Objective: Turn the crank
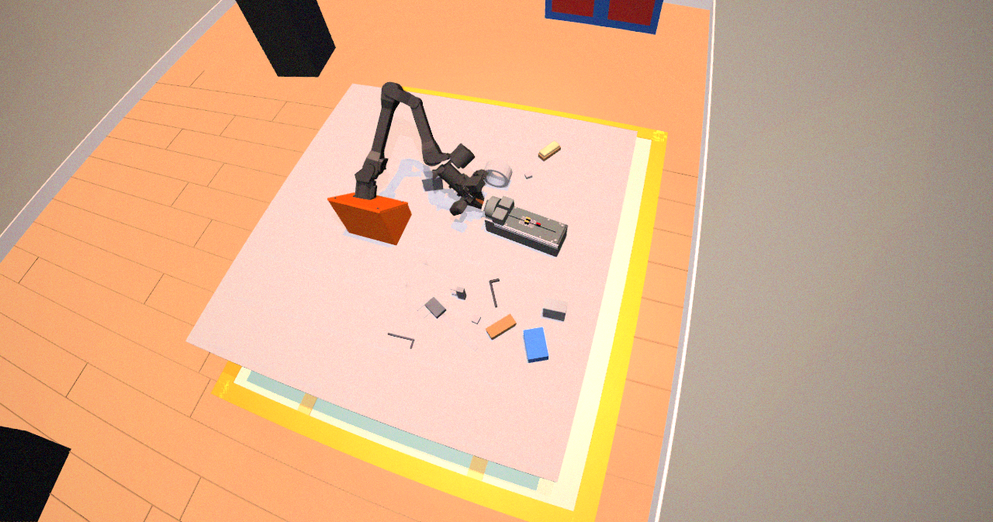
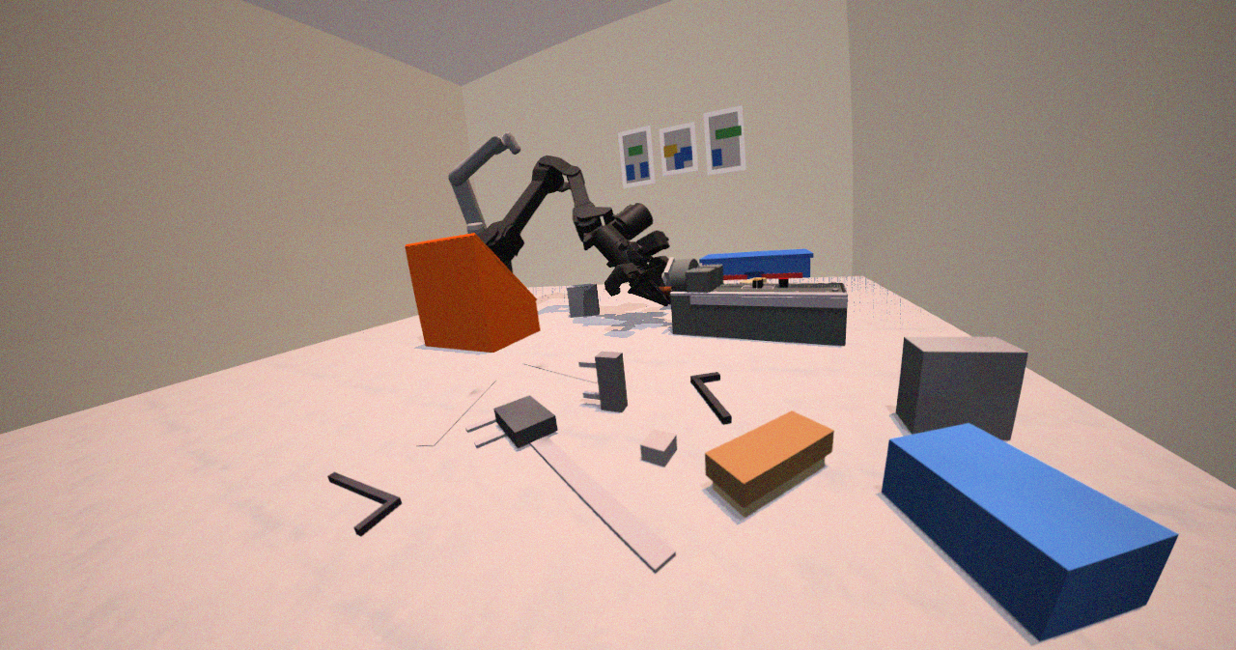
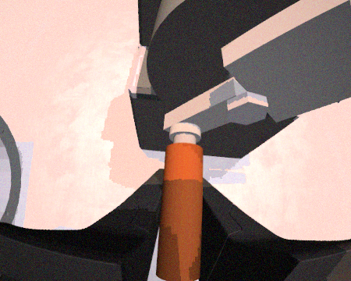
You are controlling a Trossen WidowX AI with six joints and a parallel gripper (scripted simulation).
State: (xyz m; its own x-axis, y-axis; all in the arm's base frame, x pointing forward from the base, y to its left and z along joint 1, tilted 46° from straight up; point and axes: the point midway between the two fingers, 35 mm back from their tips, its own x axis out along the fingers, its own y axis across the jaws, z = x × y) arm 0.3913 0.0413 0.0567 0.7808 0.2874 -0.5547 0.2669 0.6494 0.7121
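The machine point(image 1: 522, 239) point(image 2: 760, 318) is a long dark box with a slotted top and a grey crank hub at its left end. My gripper point(image 1: 476, 200) point(image 2: 665, 291) point(image 3: 177, 177) is shut on the crank's orange handle point(image 3: 183, 161), one finger on each side. The grey crank arm point(image 3: 207, 113) runs up and right from the handle in the wrist view. The red pointer point(image 1: 538, 223) is tiny in the top view and sits slightly right of the brass marks point(image 1: 527, 219), off level with them. The fingertips hide part of the handle.
A grey ring point(image 1: 496, 175) point(image 3: 15, 172) lies close behind the gripper. A yellow block point(image 1: 549, 150) lies at the back. An orange block point(image 1: 500, 326) point(image 2: 769, 456), a blue block point(image 1: 535, 344) point(image 2: 1028, 517) and a grey block point(image 1: 554, 310) point(image 2: 959, 386) lie in front of the machine.
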